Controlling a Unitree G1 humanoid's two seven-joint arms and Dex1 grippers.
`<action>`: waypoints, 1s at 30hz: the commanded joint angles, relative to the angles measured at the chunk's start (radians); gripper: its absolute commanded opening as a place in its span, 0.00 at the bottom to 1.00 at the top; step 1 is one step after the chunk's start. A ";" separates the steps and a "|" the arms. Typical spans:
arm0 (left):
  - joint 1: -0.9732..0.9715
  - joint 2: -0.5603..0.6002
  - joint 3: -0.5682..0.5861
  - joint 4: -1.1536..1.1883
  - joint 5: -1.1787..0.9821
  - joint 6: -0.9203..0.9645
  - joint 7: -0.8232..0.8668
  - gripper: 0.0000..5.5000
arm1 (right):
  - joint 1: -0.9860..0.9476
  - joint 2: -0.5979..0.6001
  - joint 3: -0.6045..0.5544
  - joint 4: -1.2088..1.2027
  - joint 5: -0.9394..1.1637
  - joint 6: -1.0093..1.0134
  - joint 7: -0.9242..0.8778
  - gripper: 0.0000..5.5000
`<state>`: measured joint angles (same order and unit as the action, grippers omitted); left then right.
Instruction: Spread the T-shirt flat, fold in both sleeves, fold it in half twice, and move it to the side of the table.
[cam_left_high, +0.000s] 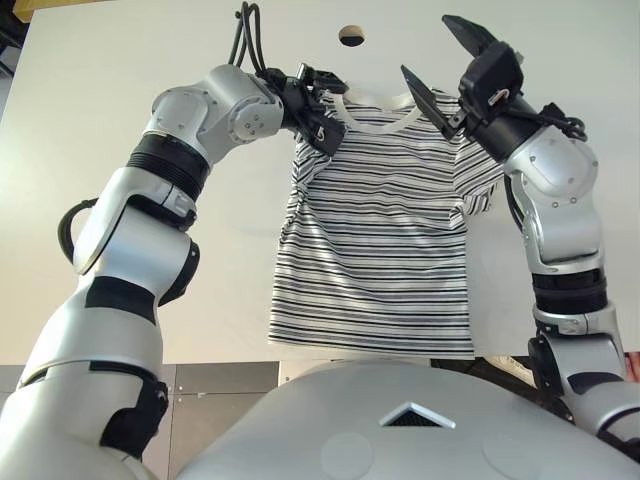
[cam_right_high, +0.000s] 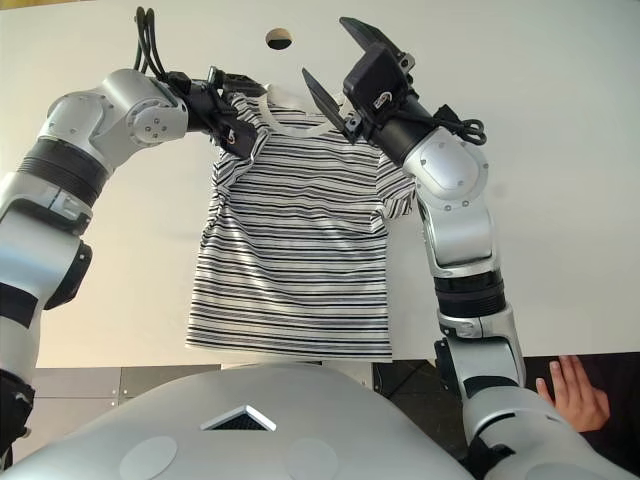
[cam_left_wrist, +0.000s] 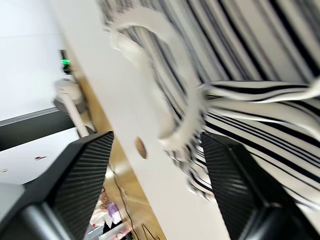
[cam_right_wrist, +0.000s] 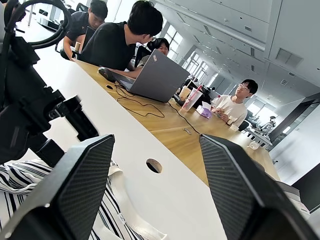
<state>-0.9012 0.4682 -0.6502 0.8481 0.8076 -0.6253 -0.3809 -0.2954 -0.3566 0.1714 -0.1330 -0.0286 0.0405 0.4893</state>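
Right now the striped T-shirt lies hem to the table's near edge; my left gripper gapes at its collar, perhaps touching, right gripper wide above.

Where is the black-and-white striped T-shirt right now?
In the head views, the black-and-white striped T-shirt lies on the white table, collar away from the robot, between the left gripper at one shoulder and the right gripper by the other.

round hole far side, ctr | laptop on wood desk behind | cup beside laptop
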 joint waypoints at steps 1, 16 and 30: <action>-0.008 -0.027 0.046 -0.015 -0.044 -0.036 0.090 0.65 | -0.005 -0.002 -0.001 0.003 -0.014 -0.013 -0.003 0.57; 0.000 0.246 0.184 -0.118 -0.078 -0.128 0.154 0.65 | -0.314 -0.382 0.022 0.785 -0.357 -0.495 -0.094 0.57; 0.100 0.334 0.197 -0.270 -0.041 -0.113 0.131 0.65 | -0.384 -0.484 0.439 1.293 -0.905 -0.838 -0.552 0.57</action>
<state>-0.8208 0.7819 -0.4676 0.6006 0.7619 -0.7454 -0.2308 -0.6722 -0.8334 0.5697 1.1438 -0.8906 -0.7687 -0.0530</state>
